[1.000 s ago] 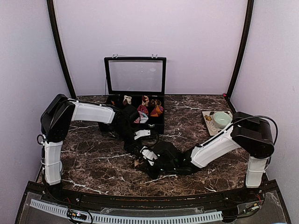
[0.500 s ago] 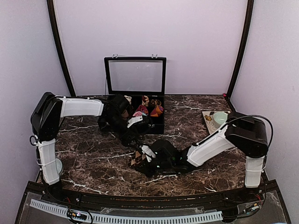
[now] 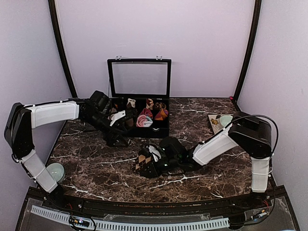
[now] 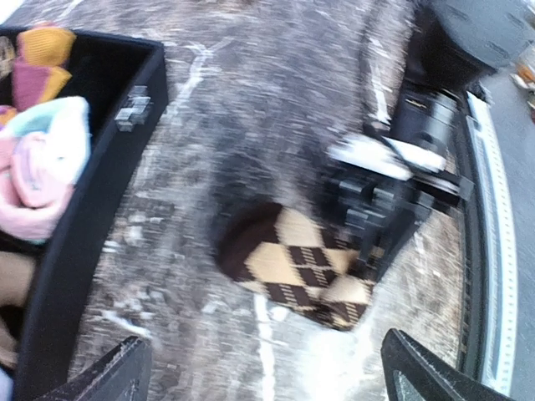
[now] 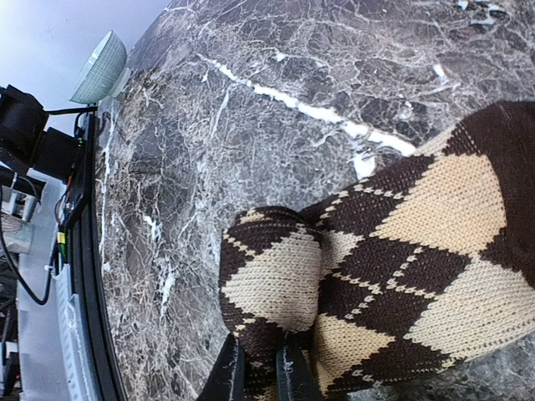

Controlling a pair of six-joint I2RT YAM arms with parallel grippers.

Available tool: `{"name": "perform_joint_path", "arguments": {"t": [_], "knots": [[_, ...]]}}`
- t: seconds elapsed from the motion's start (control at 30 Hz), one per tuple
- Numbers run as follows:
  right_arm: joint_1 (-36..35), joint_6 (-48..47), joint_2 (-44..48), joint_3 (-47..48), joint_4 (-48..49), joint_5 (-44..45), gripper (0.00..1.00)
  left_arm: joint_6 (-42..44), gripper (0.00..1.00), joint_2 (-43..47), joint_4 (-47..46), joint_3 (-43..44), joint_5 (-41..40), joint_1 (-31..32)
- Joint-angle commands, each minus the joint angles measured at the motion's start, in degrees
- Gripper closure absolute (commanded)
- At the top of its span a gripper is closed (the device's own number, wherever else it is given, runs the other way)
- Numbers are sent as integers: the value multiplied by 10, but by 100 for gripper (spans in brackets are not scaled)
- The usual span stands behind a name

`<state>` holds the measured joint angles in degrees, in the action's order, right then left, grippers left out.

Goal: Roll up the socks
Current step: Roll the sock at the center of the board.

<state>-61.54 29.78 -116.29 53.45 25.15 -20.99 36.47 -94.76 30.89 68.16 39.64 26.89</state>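
Firmly, right claw (image 5: 259,368) pinches the brown-and-beige diamond sock (image 5: 393,251) — left claw (image 4: 266,372) gapes wide, empty.

- The table (image 3: 96,168) looks like polished marble: dark brown, white-veined and glossy.
- The sock (image 5: 393,251) is matt knitted cloth in brown and beige, with every stitch showing.
- The box (image 3: 156,131) has matt black walls, and its lid (image 3: 139,78) holds a smooth, clear pane.
- The roll (image 4: 38,167) is soft, fuzzy pink cloth.
- The left arm (image 3: 53,111) and right arm (image 3: 214,147) have smooth plastic shells, white and black, with a slight sheen.
- The bowl (image 3: 226,121) is pale green, smooth and shiny.
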Motion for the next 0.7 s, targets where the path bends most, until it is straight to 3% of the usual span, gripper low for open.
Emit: {"name": "perform_joint_path", "arguments": {"t": [0.0, 0.17, 0.53, 0.67], "knots": [[19, 23, -85, -46, -241, -9, 100, 60, 1, 30, 64, -33, 39, 25], [32, 34, -92, -36, -242, -33, 100, 102, 1, 19, 58, -82, -9, 104], [39, 54, -95, -24, -236, -49, 100, 101, 1, -37, 2, -84, -55, 134], [39, 64, -100, -26, -220, -59, 100, 109, 6, -49, -25, -99, -68, 139]]}}
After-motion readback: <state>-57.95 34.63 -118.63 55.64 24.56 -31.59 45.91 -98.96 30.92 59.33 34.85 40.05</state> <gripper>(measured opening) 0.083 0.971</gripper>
